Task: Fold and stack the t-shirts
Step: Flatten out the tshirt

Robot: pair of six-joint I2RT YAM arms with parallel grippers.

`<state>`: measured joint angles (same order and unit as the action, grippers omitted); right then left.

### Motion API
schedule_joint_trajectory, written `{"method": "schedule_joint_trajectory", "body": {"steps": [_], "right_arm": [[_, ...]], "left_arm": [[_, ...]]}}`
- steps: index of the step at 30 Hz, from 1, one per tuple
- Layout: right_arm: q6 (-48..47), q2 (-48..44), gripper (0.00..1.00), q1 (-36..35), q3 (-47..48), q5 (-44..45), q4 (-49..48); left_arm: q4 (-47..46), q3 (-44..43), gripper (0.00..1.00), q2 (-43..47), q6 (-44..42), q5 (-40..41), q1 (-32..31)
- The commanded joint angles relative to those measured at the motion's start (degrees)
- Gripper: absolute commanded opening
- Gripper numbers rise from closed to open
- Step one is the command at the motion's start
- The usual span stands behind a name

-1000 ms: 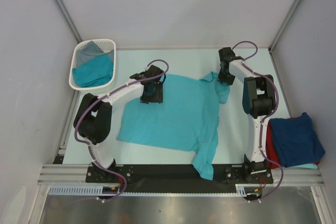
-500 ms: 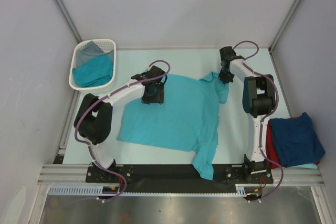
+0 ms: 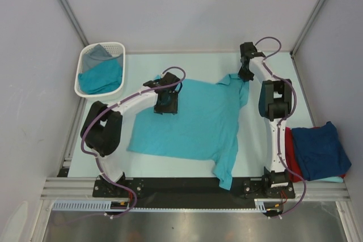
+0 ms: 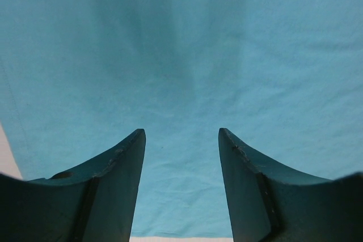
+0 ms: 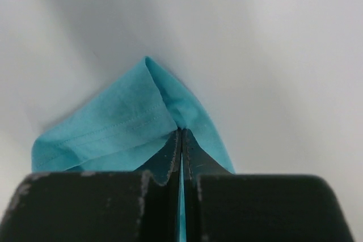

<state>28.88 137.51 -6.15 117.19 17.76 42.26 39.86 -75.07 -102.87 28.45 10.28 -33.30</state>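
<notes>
A teal t-shirt [image 3: 193, 123] lies spread flat in the middle of the table, its hem to the left. My left gripper [image 3: 165, 103] hovers open over its far left part. In the left wrist view only teal cloth [image 4: 187, 55] shows between the fingers of the left gripper [image 4: 181, 134], and nothing is pinched. My right gripper [image 3: 245, 75] is at the shirt's far right sleeve. In the right wrist view the right gripper [image 5: 181, 131] is shut on a fold of that sleeve [image 5: 113, 123]. A folded navy t-shirt [image 3: 320, 151] lies on a red one [image 3: 289, 152] at the right edge.
A white slotted basket [image 3: 85, 60] stands at the far left corner with teal cloth [image 3: 102, 77] and grey cloth [image 3: 99, 53] in it. Grey walls and metal posts close in the table on three sides. The arm bases sit on the black rail at the near edge.
My right gripper has shut on the sleeve and drawn it slightly toward the far side. The left gripper has shifted slightly right over the cloth.
</notes>
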Motion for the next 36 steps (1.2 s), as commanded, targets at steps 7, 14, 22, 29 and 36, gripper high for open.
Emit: {"method": "schedule_joint_trajectory", "body": {"steps": [7,14,22,29,36], "right_arm": [[0.1,11.7,0.00,0.8,26.1,1.1,6.6],[-0.2,14.3,0.00,2.4,29.3,-1.1,5.7],[0.3,18.1,0.00,5.7,31.8,-7.1,3.4],[-0.5,16.2,0.00,7.5,30.3,-13.2,1.2],[-1.8,6.3,0.44,4.1,25.6,-14.6,0.0]], "left_arm": [[2.0,-2.1,0.59,0.5,0.0,0.1,-0.5],[2.4,-2.5,0.59,-0.6,-0.1,-0.4,-0.5],[3.1,-3.7,0.57,-2.9,-0.4,-1.1,-0.5],[4.2,-5.3,0.57,-4.0,-0.7,-0.1,-0.5],[3.7,-7.1,0.57,-3.8,-0.9,1.8,-0.5]]}}
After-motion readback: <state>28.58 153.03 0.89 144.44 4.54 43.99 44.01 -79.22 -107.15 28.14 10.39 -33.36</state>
